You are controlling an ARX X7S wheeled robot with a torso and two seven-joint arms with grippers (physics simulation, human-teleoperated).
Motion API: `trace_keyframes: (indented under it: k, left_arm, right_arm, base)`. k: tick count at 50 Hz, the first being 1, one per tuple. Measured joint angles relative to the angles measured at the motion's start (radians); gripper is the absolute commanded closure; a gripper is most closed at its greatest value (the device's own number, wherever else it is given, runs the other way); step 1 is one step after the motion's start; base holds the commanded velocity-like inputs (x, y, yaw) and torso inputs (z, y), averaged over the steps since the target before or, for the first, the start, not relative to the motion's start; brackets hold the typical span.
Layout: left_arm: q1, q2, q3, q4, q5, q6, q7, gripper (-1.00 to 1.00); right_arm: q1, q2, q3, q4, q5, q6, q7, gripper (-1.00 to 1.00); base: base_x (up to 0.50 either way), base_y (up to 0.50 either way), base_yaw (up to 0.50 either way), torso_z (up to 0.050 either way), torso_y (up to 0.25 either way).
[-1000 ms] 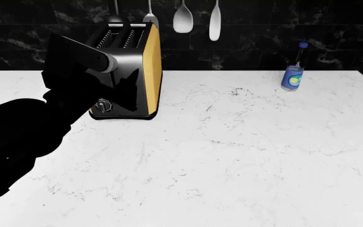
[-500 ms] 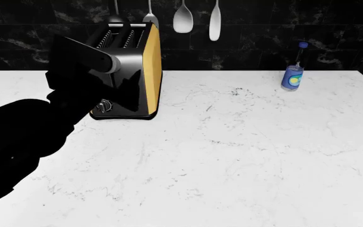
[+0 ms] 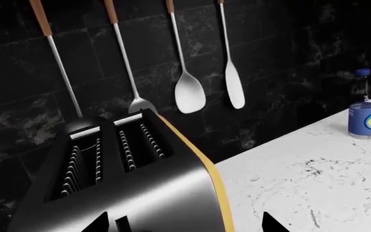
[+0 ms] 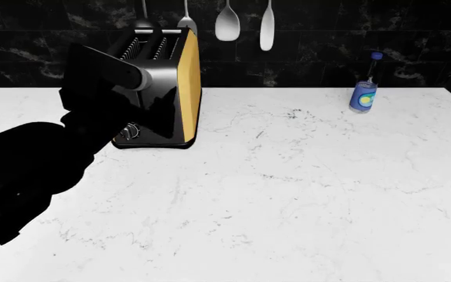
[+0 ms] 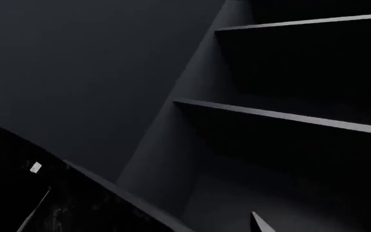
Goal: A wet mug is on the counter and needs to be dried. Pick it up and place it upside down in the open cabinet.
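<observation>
White marble table [image 4: 288, 194], mug nowhere in view so orientation untellable, left gripper [image 3: 182, 223] spread in front of toaster [image 4: 159, 88], right gripper [image 5: 147, 220] spread facing dark cabinet shelves [image 5: 289, 116], blue-labelled bottle [image 4: 363, 94] upright at table's back edge, label unreadable

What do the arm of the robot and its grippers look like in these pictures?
In the head view the left arm is glossy black and bulky, with rounded segments, a flat boxy end and a short grey cylindrical part on it. No cables or markings show. Of the left gripper and the right gripper, only dark pointed fingertips show in the wrist views.
</observation>
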State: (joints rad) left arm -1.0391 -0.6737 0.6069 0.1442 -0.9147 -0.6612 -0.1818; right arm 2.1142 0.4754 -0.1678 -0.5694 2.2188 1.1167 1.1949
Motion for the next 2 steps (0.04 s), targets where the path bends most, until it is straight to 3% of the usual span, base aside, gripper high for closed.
trace_keyframes:
  k: [2]
  left_arm:
    - [0.0,0.001,0.0,-0.001,0.0,0.0,0.0,-1.0]
  right_arm:
    - [0.002,0.003,-0.005,-0.002,0.021,-0.013,0.012,-1.0]
  base:
    - [0.0,0.0,0.0,0.0,0.0]
